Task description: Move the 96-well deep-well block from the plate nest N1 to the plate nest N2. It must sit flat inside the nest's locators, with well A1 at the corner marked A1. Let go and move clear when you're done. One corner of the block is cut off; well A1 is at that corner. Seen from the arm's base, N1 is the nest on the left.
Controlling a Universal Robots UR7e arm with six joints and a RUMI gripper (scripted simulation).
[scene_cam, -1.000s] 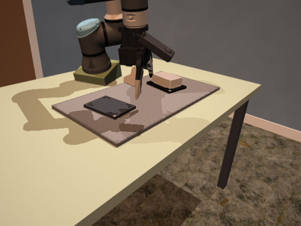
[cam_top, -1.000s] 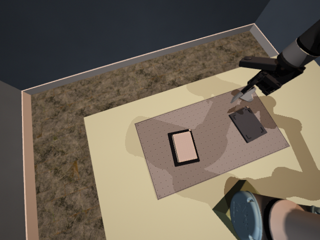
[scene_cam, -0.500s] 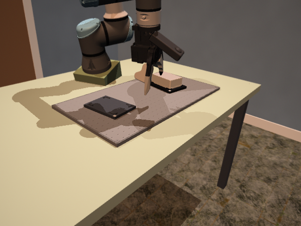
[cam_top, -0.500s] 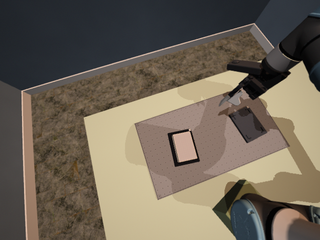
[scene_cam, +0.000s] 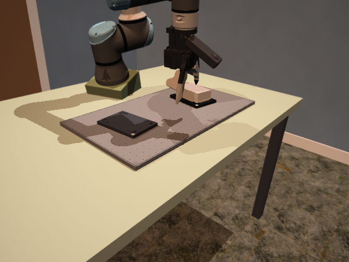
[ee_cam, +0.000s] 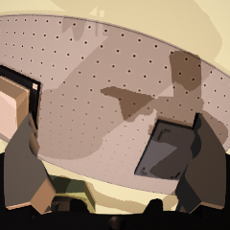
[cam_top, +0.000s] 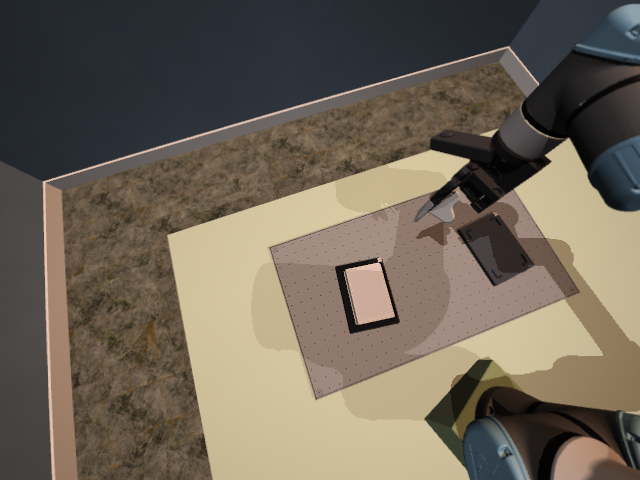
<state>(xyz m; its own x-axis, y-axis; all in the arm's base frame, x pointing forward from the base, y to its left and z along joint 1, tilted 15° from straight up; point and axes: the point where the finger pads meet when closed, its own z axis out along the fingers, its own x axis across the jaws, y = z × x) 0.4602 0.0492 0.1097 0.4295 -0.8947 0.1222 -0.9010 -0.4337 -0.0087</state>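
The pale pink deep-well block (cam_top: 369, 294) sits in the black nest N1 (cam_top: 345, 302) on the perforated baseplate (cam_top: 413, 289). The other nest, N2 (cam_top: 495, 248), is dark and empty. My gripper (cam_top: 436, 209) is open and empty, and hangs above the baseplate between the two nests. In the exterior view the gripper (scene_cam: 186, 90) shows in front of the block (scene_cam: 196, 93), with the empty nest (scene_cam: 126, 123) to the left. In the wrist view the block (ee_cam: 11, 107) is at the left edge and the empty nest (ee_cam: 165, 155) is by the right finger.
The arm's base (scene_cam: 112, 84) stands on an olive pedestal behind the baseplate. The table edge (scene_cam: 253, 141) runs close to the baseplate's far side, with floor below.
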